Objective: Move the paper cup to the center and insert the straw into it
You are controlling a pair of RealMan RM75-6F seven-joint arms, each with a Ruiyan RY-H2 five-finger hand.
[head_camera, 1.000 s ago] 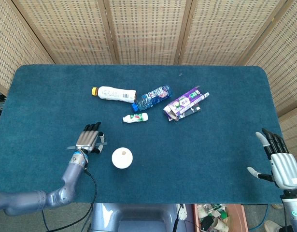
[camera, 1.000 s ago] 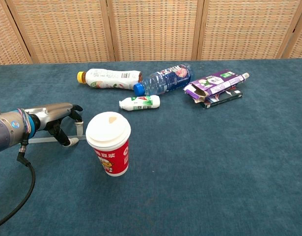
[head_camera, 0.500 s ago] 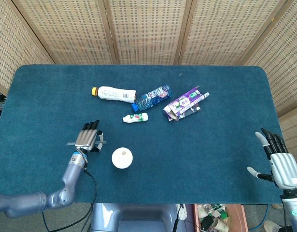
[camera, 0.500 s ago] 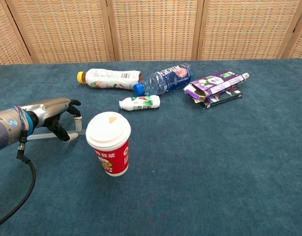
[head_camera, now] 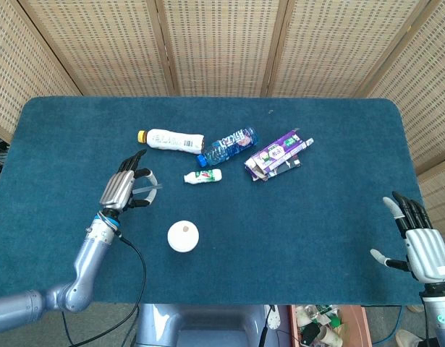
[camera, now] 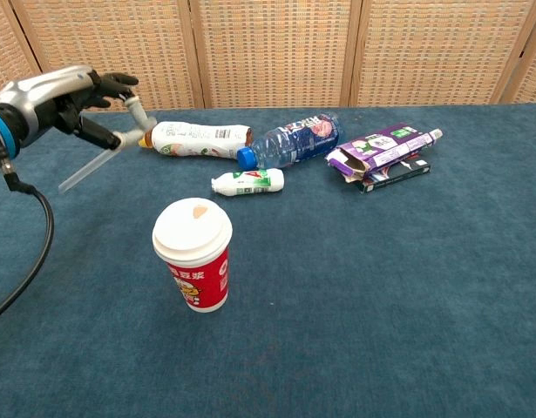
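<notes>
Bare cloth rings the paper cup (camera: 193, 265); the small white bottle (camera: 247, 182) lies nearest, well behind it.

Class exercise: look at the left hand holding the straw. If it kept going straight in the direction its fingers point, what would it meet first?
Probably the yellow-capped white bottle. In the head view the left hand, gripping the straw, points toward the far side, slightly right. It is raised, though, so it might pass above.

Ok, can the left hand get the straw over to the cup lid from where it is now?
Probably yes. The left hand holds the straw raised above the table, and the cup stands upright nearby with nothing between them. The bottles lie further back, out of the path.
</notes>
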